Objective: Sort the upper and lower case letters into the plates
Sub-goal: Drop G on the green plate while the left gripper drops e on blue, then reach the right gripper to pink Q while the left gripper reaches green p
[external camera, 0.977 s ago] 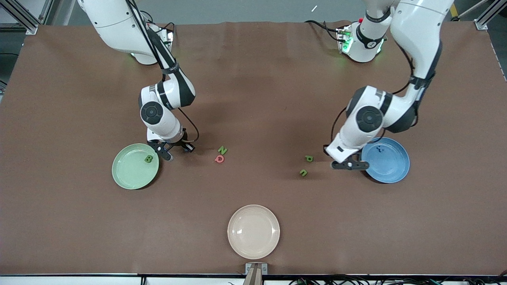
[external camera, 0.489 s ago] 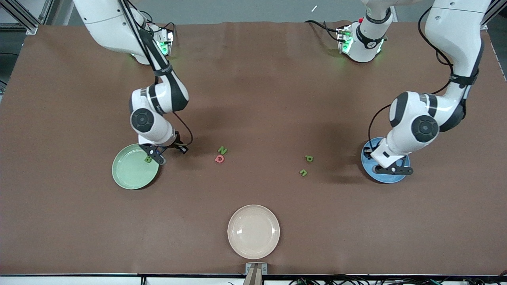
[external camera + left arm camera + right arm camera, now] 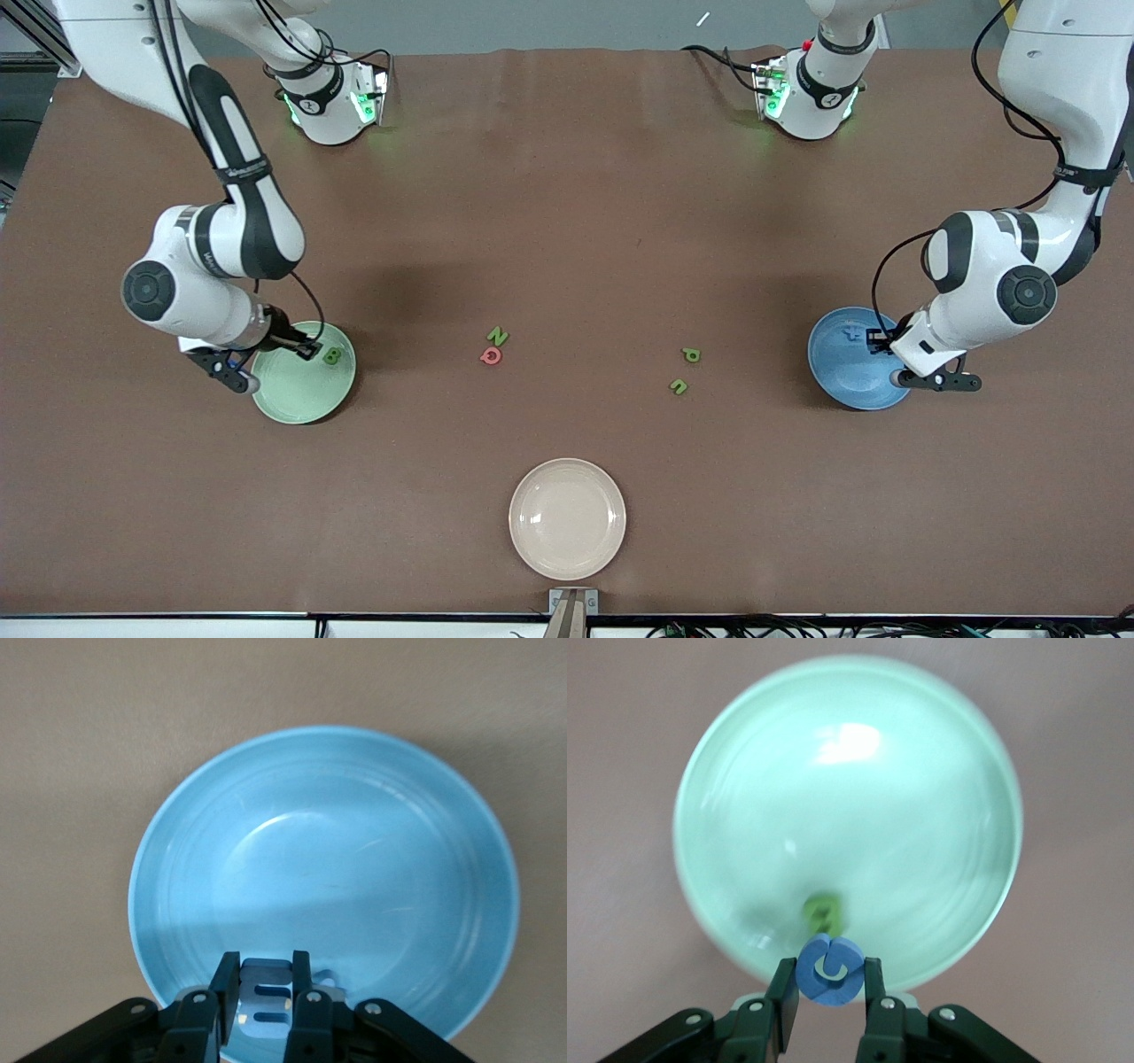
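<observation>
My right gripper [image 3: 236,378] hangs over the rim of the pale green plate [image 3: 297,392] and is shut on a round blue letter [image 3: 829,971]. In the right wrist view the gripper [image 3: 830,979] is above the plate [image 3: 850,815], which holds a green letter B [image 3: 824,912], also in the front view [image 3: 332,356]. My left gripper [image 3: 939,383] hangs over the rim of the blue plate [image 3: 846,385] and is shut on a pale blue letter [image 3: 266,1003]. The left wrist view shows the gripper [image 3: 266,967], the plate [image 3: 354,859] and another pale letter [image 3: 330,976] lying in it.
On the brown table between the plates lie a green N [image 3: 498,336], a red Q [image 3: 491,355], a green p [image 3: 692,354] and a green u [image 3: 679,386]. A cream-beige plate [image 3: 567,518] sits nearer the front camera, mid-table.
The right gripper has swung across the green plate toward the right arm's end. The left gripper has swung across the blue plate toward the left arm's end.
</observation>
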Motion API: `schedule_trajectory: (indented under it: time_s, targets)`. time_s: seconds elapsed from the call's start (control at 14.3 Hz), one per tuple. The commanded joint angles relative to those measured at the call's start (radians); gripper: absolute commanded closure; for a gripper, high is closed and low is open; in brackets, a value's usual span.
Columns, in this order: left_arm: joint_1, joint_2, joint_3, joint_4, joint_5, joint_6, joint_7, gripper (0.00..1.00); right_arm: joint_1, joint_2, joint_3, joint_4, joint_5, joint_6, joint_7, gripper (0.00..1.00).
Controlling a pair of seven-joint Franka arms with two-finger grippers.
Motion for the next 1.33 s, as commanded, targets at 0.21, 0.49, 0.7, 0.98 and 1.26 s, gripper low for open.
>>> schedule_trajectory:
  time_s: [0.21, 0.49, 0.7, 0.98, 1.26]
  targets:
    - [0.027, 0.042, -0.008, -0.006, 0.07, 0.043, 0.003, 0.91, -0.045, 0.07, 0.018, -0.009, -0.008, 0.069, -0.035, 0.99]
    - [0.027, 0.061, -0.008, -0.003, 0.087, 0.068, 0.003, 0.89, -0.046, 0.096, 0.019, -0.022, -0.008, 0.098, -0.033, 0.98]
    - [0.027, 0.055, -0.009, -0.003, 0.09, 0.068, 0.003, 0.39, -0.042, 0.093, 0.018, -0.02, -0.009, 0.075, -0.042, 0.35]
    - [0.007, 0.027, -0.027, 0.007, 0.092, 0.06, -0.026, 0.0, -0.046, 0.054, 0.018, 0.012, -0.009, -0.033, -0.052, 0.0]
    - [-0.01, 0.021, -0.138, 0.03, 0.092, 0.049, -0.228, 0.0, -0.037, -0.005, 0.019, 0.038, -0.008, -0.124, -0.041, 0.0]
